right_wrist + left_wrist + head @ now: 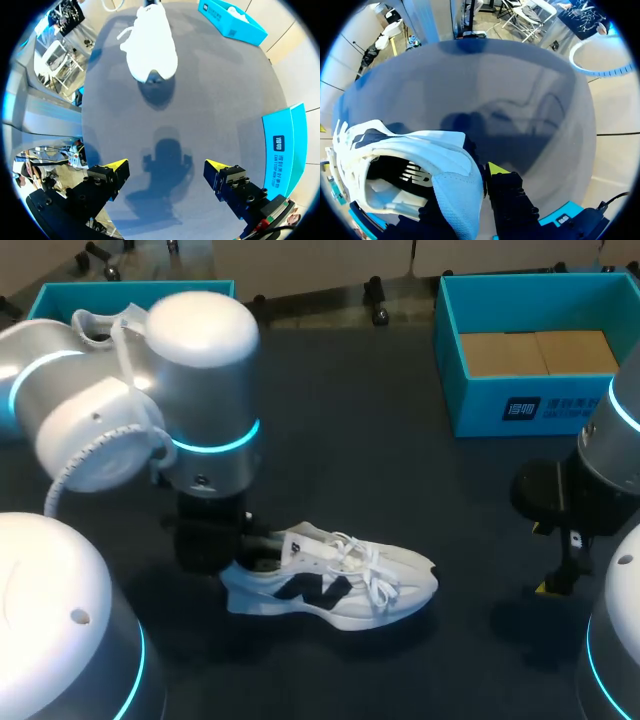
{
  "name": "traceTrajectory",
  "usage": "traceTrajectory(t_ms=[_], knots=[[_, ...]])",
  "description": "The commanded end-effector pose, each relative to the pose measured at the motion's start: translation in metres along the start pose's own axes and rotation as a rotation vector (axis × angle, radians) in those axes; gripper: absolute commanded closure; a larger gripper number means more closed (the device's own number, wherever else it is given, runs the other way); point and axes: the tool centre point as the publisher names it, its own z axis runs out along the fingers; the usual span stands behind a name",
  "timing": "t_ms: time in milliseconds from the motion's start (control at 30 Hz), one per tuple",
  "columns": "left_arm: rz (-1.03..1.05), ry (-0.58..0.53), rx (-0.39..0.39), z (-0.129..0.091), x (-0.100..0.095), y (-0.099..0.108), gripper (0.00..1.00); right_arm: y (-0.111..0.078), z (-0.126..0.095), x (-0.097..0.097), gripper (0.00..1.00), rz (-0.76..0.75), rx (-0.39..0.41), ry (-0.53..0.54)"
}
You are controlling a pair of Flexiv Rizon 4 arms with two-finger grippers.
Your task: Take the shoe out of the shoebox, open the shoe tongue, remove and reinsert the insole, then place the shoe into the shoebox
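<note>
Head view. The shoe (330, 585), white with a dark emblem (315, 590) on its side, is held sole down above the dark table (400, 470), with the toe toward my right. The left gripper (215, 540) is at its heel. The right gripper (560, 580) hangs over bare table, well apart from the shoe. The blue shoebox (480, 410) stands at the far right, showing a cardboard-coloured floor. Its front wall bears a dark label (520, 408) with white print. A second blue box (50, 300) at the far left holds another white shoe (95, 325).

Left wrist view. The left gripper (465, 200) is clamped on the shoe's (420, 150) heel wall, with one finger inside the opening and the yellow-tipped finger (495, 169) against the outside. The insole (405, 175) sits in place and carries pale print, too small to make out.

Right wrist view. The right gripper (166, 167) has its fingers spread wide with nothing between them, only its shadow on the table (215, 90). The shoe (150, 50) is well ahead of it. The shoebox (282, 150) is beside the gripper, its label (277, 150) facing it. The second blue box (230, 22) lies beyond.
</note>
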Motion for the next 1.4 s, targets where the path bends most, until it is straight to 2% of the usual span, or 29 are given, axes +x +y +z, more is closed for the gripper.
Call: traceTrajectory(t_ms=[33, 333, 867, 1100, 1400], knots=[[-0.031, 0.034, 0.002, 0.020, -0.030, 0.010, 1.00, -0.001, 0.001, 0.001, 0.00, 0.000, -0.001, -0.003], [-0.021, 0.027, -0.006, 0.037, -0.043, 0.023, 1.00, -0.001, 0.001, 0.001, 0.00, 0.000, -0.001, -0.003], [-0.034, 0.046, -0.035, 0.050, -0.068, 0.033, 1.00, -0.001, 0.001, 0.001, 0.00, 0.000, -0.001, -0.003], [-0.059, 0.056, -0.054, 0.056, -0.071, 0.040, 1.00, -0.001, 0.001, 0.001, 0.00, 0.000, -0.001, -0.003], [-0.061, 0.059, -0.041, 0.058, -0.073, 0.050, 1.00, -0.001, 0.001, 0.001, 0.00, 0.000, -0.001, -0.003]])
